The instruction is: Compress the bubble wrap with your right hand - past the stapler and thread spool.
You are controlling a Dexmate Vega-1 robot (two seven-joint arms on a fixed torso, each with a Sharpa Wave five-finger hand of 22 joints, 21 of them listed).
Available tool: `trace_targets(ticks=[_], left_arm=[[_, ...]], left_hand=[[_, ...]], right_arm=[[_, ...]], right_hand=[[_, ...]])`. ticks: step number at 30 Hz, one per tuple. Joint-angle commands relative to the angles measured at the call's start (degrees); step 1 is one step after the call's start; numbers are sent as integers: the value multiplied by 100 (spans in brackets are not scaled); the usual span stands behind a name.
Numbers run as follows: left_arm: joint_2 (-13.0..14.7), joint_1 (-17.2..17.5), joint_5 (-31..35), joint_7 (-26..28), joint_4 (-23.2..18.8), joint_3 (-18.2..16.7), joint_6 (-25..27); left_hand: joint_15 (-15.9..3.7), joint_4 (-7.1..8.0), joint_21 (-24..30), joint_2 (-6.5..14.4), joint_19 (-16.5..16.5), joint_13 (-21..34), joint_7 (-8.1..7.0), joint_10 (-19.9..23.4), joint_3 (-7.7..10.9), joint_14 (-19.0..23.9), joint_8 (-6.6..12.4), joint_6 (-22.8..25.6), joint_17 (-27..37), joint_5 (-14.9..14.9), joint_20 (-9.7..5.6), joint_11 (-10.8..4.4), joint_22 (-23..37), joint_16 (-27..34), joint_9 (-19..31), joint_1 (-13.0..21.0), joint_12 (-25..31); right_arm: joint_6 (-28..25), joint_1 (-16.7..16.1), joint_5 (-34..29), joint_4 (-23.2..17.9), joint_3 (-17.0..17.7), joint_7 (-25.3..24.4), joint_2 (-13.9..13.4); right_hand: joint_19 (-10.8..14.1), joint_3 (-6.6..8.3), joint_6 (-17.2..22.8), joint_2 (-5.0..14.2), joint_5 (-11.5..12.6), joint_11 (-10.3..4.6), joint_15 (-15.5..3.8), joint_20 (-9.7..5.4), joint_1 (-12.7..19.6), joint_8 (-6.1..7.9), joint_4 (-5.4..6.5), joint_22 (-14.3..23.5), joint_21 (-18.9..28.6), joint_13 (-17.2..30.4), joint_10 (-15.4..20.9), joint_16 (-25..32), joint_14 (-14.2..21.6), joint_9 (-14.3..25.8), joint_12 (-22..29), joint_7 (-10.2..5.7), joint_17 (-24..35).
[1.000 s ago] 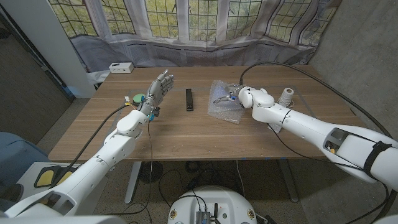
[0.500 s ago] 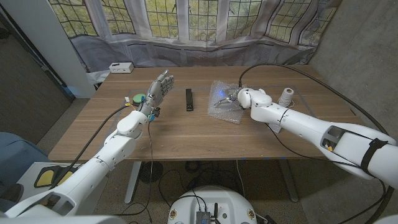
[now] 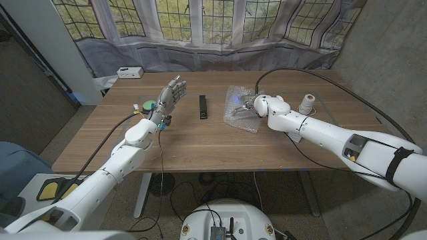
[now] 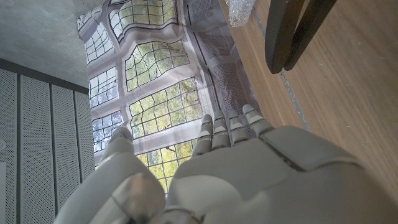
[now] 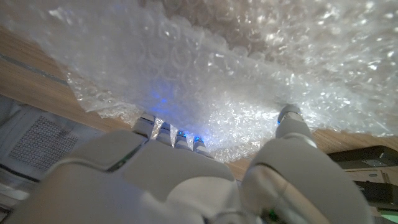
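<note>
My left hand (image 3: pixel 172 95) raised off table, fingers straight and apart, holding nothing. Stapler (image 3: pixel 203 107) mid-table. My right hand (image 3: pixel 252 104) on bubble wrap (image 3: pixel 238 97) just beyond stapler, fingers open on sheet, starting to close. Thread spool (image 3: pixel 307 103) right of it. Wrap looks light, soft, slippery; I'd bunch at middle, not edge.

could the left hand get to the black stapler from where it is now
Probably yes. The left hand is raised, fingers apart and holding nothing, and the long black stapler lies on bare wooden table just beside it. The right hand is busy on the clear bubble wrap, off that path.
</note>
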Motion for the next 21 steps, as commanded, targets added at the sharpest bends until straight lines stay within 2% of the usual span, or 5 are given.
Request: trace_targets(ticks=[1, 14, 17, 19, 21], left_arm=[[25, 29, -12, -4, -46, 3, 47], [39, 89, -13, 35, -111, -2, 65], [45, 103, -18, 40, -131, -5, 71], [46, 116, -18, 49, -149, -6, 73], [47, 124, -10, 62, -158, -7, 70]], left_hand=[[-13, -25, -11, 45, -13, 18, 4, 51, 6, 37, 15, 69, 17, -13, 59, -20, 35, -17, 31, 23, -20], [-8, -27, -12, 46, -13, 19, -7, 57, 3, 41, 14, 89, 17, -15, 63, -19, 35, -17, 32, 23, -23], [-7, -27, -12, 46, -13, 19, -11, 58, 3, 41, 13, 91, 17, -16, 63, -24, 36, -17, 32, 23, -24], [-4, -27, -12, 46, -14, 20, -12, 58, 2, 43, 13, 94, 17, -16, 63, -27, 36, -17, 32, 23, -24], [-4, -28, -12, 47, -14, 20, -16, 59, 2, 42, 12, 94, 17, -16, 64, -23, 36, -17, 33, 23, -24]], right_arm=[[-16, -131, 77, -55, 37, -270, -41], [188, -305, 249, -84, 196, -613, -105], [204, -303, 275, -72, 198, -596, -104], [239, -292, 270, -48, 177, -584, -106], [254, -283, 286, -24, 175, -563, -97]], right_hand=[[318, 118, 17, -3, 38, -28, -38, 10, 318, 40, -9, 15, 72, 15, 148, 43, 226, 5, 90, 38, -17], [1846, 321, 694, -107, 58, -124, -252, -81, 1184, 32, 23, 16, 264, -2, 889, 92, 1175, -3, 345, 79, -63], [2317, 340, 895, -126, 58, -128, -329, -168, 1377, 18, 29, 6, 324, -6, 1089, 111, 1445, -9, 408, 144, -60], [2810, 314, 1306, -156, 53, -150, -507, -322, 1540, 60, 65, -9, 337, -16, 1389, 134, 1729, -8, 481, 186, -38], [3002, 292, 1570, -157, 60, -215, -619, -437, 1622, 92, 79, -11, 303, -21, 1676, 187, 1957, -9, 550, 155, -23]])
